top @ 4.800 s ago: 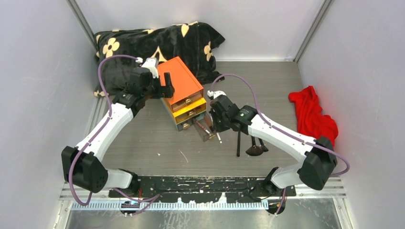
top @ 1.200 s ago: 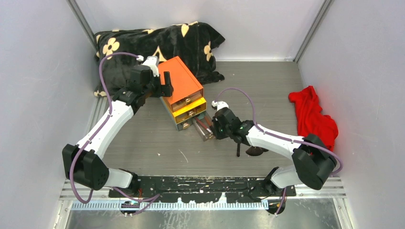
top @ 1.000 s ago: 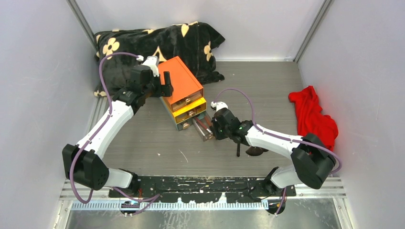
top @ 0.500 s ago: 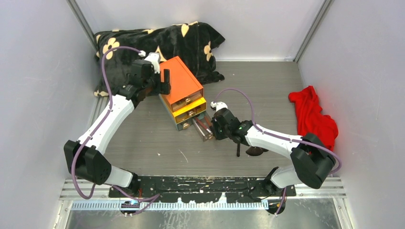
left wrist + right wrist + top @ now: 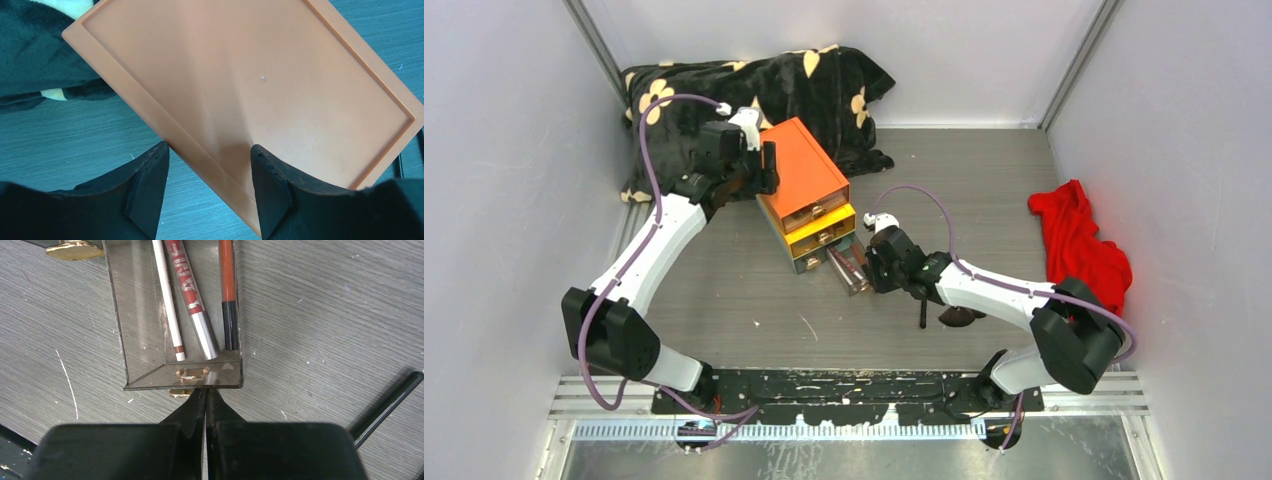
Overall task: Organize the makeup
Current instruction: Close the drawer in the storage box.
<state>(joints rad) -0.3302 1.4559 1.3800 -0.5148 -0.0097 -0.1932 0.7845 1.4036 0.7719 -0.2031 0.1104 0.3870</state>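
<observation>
1. White lettering is noted along the red and silver tube [image 5: 191,292] lying in the clear drawer [image 5: 131,371], right wrist view. It is too blurred to be read.
2. Cream flower and star motifs are printed on the black cushion [image 5: 824,75]. No letters are made out among them.
3. No other text, number or brand is legible.

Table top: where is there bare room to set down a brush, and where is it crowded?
Bare: the stretch of table between the orange-topped box and the red cloth, and the near patch between the left arm and the open drawer. Crowded: around that drawer, with the right gripper and black brushes close.
</observation>
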